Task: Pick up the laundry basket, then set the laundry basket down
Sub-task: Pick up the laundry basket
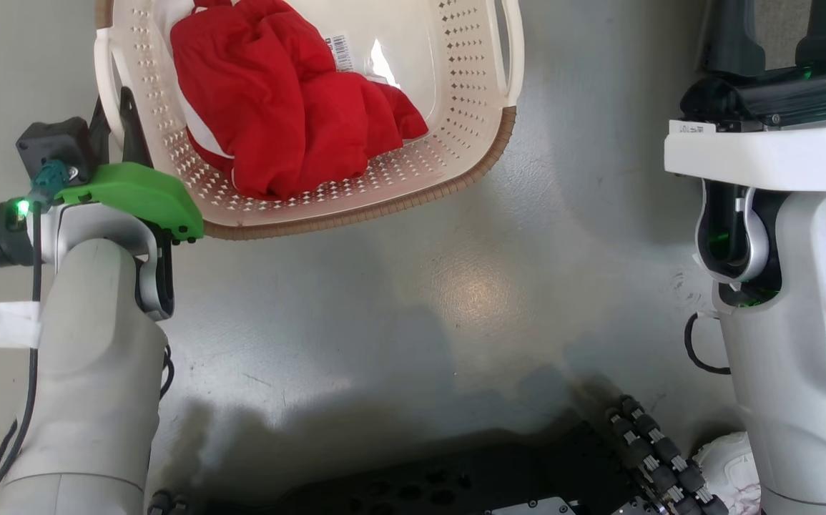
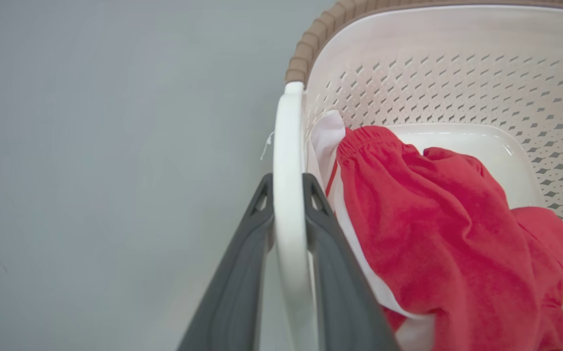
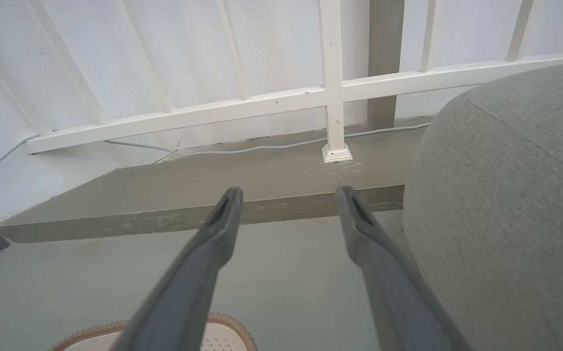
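Two fingers (image 2: 257,234), left pincer (image 2: 288,195): clenched on the white handle (image 2: 288,146).
Laundry basket (image 1: 455,107): upper left in head view, over grey floor (image 1: 420,286); long axis handle to handle, across the view; red garment (image 1: 291,107) inside.
Right pincer (image 3: 288,195): released, nothing held.

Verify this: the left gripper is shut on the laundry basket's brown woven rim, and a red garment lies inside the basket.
Wrong in one respect. The left gripper is shut on the laundry basket's white side handle, not its brown woven rim; the left wrist view shows a finger on each side of the handle. A red garment does lie inside.
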Robot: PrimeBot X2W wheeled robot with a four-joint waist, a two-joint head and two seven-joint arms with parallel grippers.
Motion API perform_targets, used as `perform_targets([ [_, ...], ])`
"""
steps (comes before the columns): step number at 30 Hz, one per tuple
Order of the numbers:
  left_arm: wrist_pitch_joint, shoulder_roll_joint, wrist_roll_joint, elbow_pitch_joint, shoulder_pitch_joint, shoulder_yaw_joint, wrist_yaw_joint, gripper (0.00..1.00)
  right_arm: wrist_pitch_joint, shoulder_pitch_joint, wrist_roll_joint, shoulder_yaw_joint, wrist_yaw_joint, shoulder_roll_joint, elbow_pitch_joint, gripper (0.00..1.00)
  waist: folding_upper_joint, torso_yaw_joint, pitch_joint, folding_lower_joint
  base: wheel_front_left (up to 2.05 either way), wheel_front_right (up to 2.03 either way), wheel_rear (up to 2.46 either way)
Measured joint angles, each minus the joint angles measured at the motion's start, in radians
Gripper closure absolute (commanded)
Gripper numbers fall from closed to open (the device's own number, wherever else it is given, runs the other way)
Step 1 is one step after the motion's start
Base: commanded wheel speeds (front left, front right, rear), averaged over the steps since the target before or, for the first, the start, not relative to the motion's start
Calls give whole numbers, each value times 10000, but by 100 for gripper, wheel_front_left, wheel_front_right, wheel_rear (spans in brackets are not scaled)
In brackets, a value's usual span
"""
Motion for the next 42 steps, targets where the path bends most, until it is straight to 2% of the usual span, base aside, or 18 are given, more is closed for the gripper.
perform_targets([
  [16,0,19,568,293,-96,-410,-161,100,0,-3,8,77,0,2,86,0,0,-35,-195,0,0,0,0],
  [34,0,4,556,575,-91,-374,-163,100,0,-3,25,92,0,2,111,0,0,-64,-264,0,0,0,0],
  [35,0,4,556,587,-91,-374,-163,97,0,-3,25,92,0,2,113,0,0,-68,-266,0,0,0,0],
  [36,0,4,556,604,-91,-374,-165,78,0,-3,29,92,0,2,115,0,0,-72,-268,0,0,0,0],
  [38,0,8,556,715,-92,-383,-245,62,0,-3,73,92,0,2,115,0,0,-82,-272,0,0,0,0],
  [39,0,8,556,803,-89,-389,-245,62,0,-3,94,92,0,2,117,0,0,-87,-274,0,0,0,0],
  [40,0,8,556,825,-88,-395,-247,53,0,-3,94,90,0,2,121,0,0,-91,-276,0,0,0,0],
  [41,0,8,558,825,-89,-399,-247,40,0,-3,96,92,0,2,123,0,0,-95,-278,0,0,0,0],
  [42,0,6,558,826,-89,-399,-247,4,0,-3,96,90,0,2,123,0,0,-98,-280,0,0,0,0],
])
